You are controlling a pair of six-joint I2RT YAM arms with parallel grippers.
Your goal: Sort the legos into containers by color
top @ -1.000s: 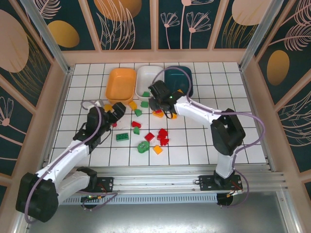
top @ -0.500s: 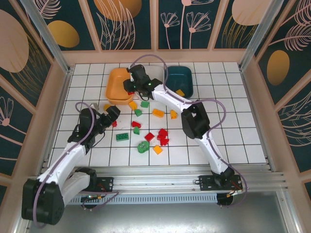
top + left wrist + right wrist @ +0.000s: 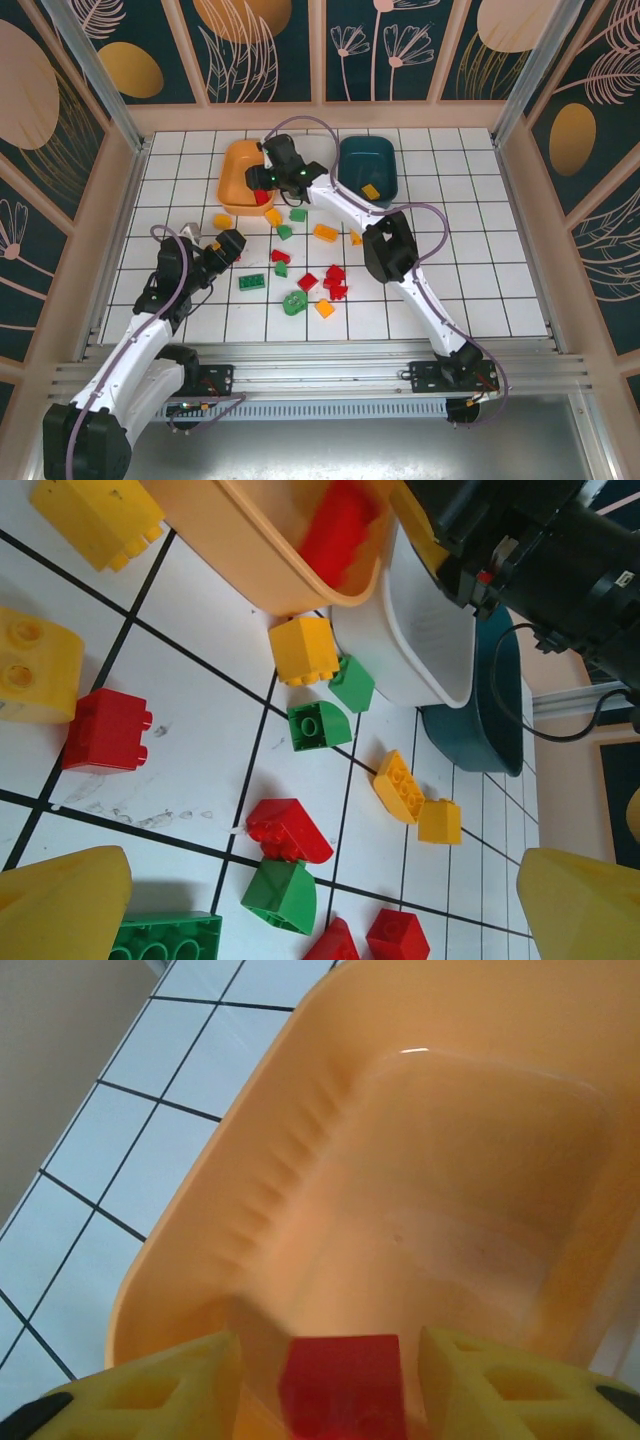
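Observation:
My right gripper [image 3: 265, 185] hangs over the orange bin [image 3: 240, 165], open. A red brick [image 3: 345, 1385] sits between its fingers [image 3: 150, 1395] with a gap on each side, loose over the bin floor [image 3: 450, 1190]. In the left wrist view the same red brick [image 3: 340, 525] is a blur inside the orange bin [image 3: 230, 530]. The white bin [image 3: 318, 150] and the teal bin [image 3: 365, 160] stand to the right; the teal one holds a yellow brick [image 3: 370, 190]. My left gripper [image 3: 228, 245] is open above the tiles, nothing between its fingers [image 3: 60, 900].
Red, green and yellow bricks lie scattered on the white tiles between the arms, among them a green flat brick [image 3: 251, 282], a red wedge [image 3: 290, 830] and an orange brick [image 3: 325, 233]. The right arm stretches across the white bin. Wooden walls ring the table.
The right arm swung from the scattered bricks up to the orange bin with the red brick, and its jaws have opened. The left arm drew back slightly to the left.

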